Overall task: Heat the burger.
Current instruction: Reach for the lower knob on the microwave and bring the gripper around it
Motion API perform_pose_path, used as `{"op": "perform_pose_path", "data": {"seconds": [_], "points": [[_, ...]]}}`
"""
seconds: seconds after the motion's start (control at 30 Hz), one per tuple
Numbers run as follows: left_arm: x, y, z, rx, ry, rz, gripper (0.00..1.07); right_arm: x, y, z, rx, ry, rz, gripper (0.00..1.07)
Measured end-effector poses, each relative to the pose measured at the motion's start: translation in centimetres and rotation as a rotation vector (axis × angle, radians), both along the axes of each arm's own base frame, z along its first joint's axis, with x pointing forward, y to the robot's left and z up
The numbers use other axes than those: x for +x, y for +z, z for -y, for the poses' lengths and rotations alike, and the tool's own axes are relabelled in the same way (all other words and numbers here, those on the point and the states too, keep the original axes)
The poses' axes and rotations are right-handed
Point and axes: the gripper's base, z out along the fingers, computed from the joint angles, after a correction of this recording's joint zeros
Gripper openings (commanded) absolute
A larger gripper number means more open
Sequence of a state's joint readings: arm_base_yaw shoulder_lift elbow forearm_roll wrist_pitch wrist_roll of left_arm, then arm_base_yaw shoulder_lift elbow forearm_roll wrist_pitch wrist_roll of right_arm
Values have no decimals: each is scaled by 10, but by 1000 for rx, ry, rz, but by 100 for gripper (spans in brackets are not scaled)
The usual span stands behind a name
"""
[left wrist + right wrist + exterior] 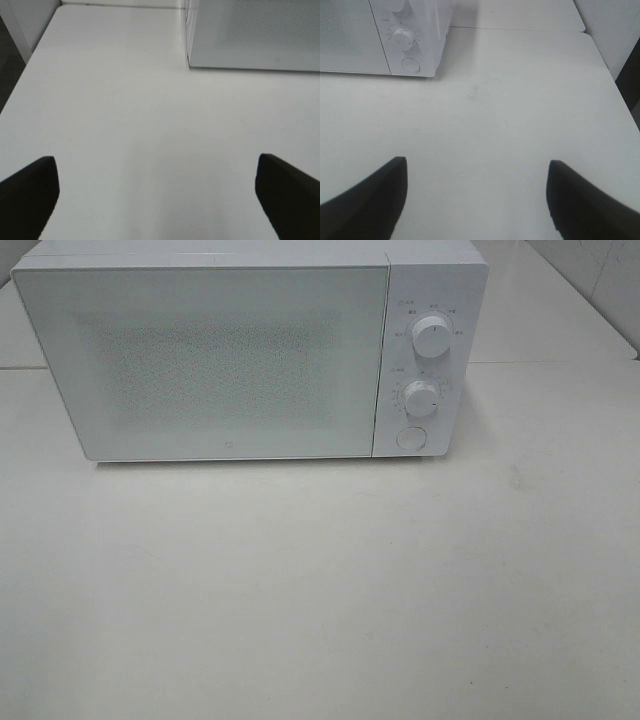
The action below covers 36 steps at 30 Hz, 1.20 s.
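— How do your fingers stand?

— My left gripper (156,162) is spread wide, its dark fingers (30,195) well apart above the white table (125,110). They hold nothing and touch nothing. My right gripper (476,164) is parted too, and nothing sits between its fingers (370,200).

— What does each camera give you?

— The high one takes in the whole white microwave (230,360), with its door (200,365) shut, two knobs (432,335) and a round button (411,438), but neither of my grippers. My left wrist catches only a lower corner of the door. My right wrist sees the panel end, with the lower knob and the button.

— And the burger?

— I cannot tell where it is. No view shows it, and I cannot see through the door.
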State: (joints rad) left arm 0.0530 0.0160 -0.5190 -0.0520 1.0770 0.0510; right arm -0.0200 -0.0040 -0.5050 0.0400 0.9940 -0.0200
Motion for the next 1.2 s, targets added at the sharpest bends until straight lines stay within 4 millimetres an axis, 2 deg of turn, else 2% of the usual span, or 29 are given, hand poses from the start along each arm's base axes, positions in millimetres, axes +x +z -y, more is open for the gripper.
{"op": "perform_pose_path", "data": {"seconds": [1.2], "points": [[-3,0,0,-1,-1,21,101,0,0,0,0,0,0,75]]}}
